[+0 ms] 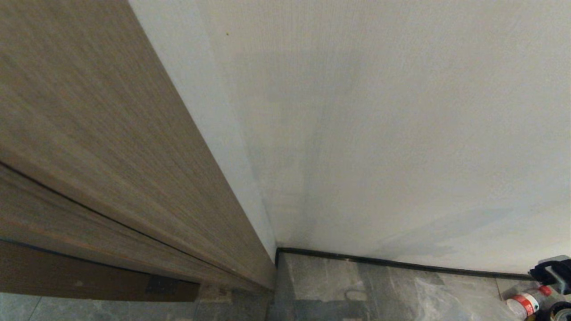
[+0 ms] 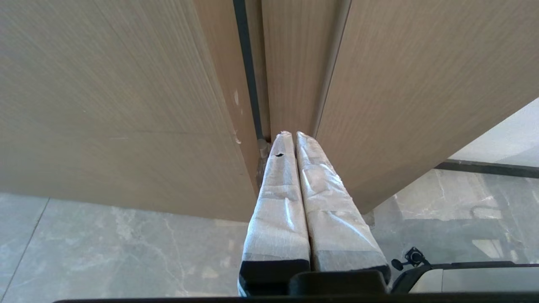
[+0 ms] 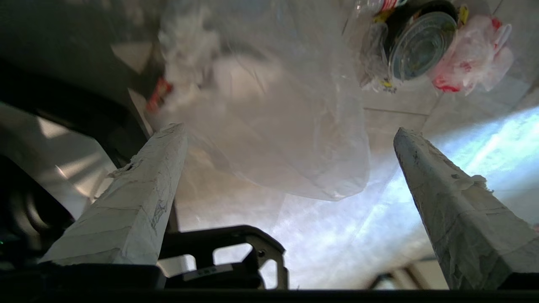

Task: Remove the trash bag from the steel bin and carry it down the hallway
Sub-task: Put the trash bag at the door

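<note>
Here, trash bag holding whitish rubbish, right gripper spread wide before it, left gripper pressed together.

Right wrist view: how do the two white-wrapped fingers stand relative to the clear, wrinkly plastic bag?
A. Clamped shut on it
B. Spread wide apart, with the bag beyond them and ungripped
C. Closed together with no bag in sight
B: the two white-wrapped fingers stand far apart at either side, and the clear, wrinkly plastic bag lies ahead of them, with neither tip pinching it.
</note>
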Tool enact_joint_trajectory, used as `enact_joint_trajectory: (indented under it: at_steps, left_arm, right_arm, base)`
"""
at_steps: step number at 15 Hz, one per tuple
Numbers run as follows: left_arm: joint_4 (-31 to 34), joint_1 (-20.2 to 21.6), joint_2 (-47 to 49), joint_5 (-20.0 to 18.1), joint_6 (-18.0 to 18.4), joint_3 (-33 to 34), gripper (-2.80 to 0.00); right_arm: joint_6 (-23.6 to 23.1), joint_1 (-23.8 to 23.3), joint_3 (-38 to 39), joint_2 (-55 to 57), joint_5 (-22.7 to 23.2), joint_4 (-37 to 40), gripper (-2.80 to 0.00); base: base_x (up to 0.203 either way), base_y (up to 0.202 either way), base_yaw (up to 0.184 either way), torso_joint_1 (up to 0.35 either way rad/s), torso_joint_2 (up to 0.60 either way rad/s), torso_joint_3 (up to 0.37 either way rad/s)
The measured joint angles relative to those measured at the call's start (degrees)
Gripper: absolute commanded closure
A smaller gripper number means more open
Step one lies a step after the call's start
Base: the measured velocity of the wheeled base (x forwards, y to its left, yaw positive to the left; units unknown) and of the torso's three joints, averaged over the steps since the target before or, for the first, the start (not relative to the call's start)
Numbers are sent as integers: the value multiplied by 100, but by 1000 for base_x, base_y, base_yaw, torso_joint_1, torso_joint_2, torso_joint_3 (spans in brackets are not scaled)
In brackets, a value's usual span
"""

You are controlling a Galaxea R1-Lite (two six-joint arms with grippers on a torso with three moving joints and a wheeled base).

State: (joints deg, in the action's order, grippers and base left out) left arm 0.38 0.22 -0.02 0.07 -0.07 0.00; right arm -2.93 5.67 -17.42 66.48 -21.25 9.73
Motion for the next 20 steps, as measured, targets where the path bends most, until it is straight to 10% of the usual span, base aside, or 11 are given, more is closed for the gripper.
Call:
enact_joint_trajectory:
  at_steps: [1,14,20]
  left_arm:
    - [-2,2,0,0,0,0,0]
    - [0,2,0,0,0,0,0]
    - [-5,0,0,-2,0,0,0]
  right_arm:
    - [46,0,4,-164,19,30,0]
    - [101,25,281,-3580,138,1200,0]
    - [178,151,960,-4391,1495,139,0]
  base:
    - [0,0,0,0,0,0]
    - [0,0,0,0,0,0]
    - [0,0,0,0,0,0]
